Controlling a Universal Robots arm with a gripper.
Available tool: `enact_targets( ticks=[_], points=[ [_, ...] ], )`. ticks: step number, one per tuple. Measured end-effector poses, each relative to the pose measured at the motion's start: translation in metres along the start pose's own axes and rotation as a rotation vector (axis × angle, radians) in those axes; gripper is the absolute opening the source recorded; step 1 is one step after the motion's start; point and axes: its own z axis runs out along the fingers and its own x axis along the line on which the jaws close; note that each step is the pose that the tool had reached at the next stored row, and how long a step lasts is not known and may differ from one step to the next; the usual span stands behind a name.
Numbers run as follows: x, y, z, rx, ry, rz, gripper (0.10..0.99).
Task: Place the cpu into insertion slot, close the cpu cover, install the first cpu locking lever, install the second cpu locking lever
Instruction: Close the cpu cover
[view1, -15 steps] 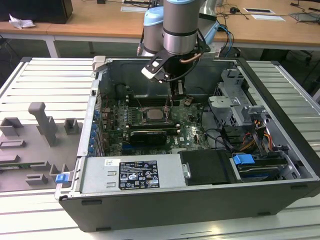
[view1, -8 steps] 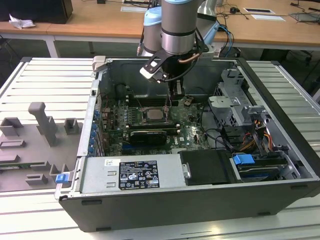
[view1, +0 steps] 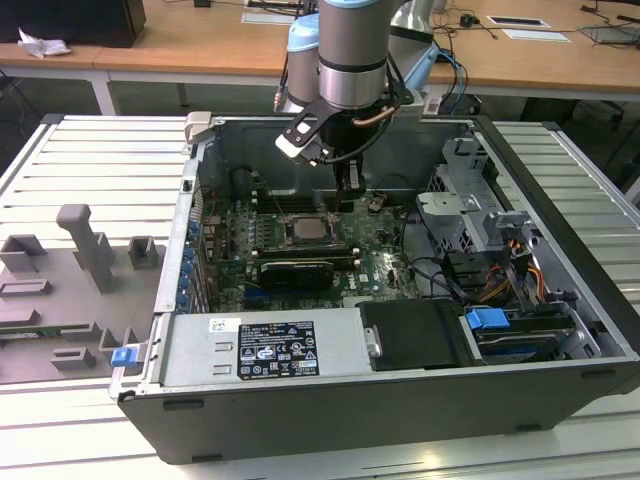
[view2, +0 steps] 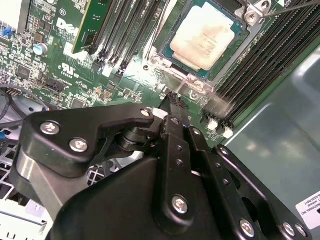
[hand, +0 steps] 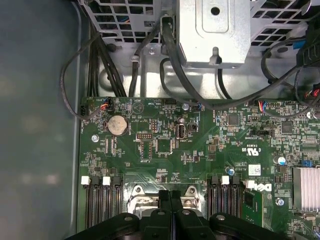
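As far as I can judge from beside the worktop (view1: 60, 150), the first part of the work is done. The cpu (view2: 202, 40), with its pale metal top, lies flat inside the insertion slot (view1: 275, 238). This slot is in the middle part of the green motherboard (hand: 165, 130), between two rows of long black memory slots (view2: 270, 55), and the board lies in the open computer case (view1: 560, 260).

The cpu cover (view2: 250, 20) seems to be down. In the second wrist view its silver frame lies around the chip and the chip shows through the opening, so I count this step as probably finished, though I am not fully sure.

About the two levers I cannot say. A thin metal locking lever (view2: 292, 7) runs near one corner of the socket, but whether it is hooked under its catch is not visible to me, so these steps I count as open.

The hand (hand: 171, 196) hangs low over the board, just beside the socket, at the metal end of the cover. Its two fingers are pressed together and nothing is between them.
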Motion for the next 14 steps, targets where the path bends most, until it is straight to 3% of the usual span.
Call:
enact_targets(
  ticks=[14],
  points=[
    [0.0001, -0.008, -0.0006, 0.0, 0.0, 0.0, 0.106]
  ],
)
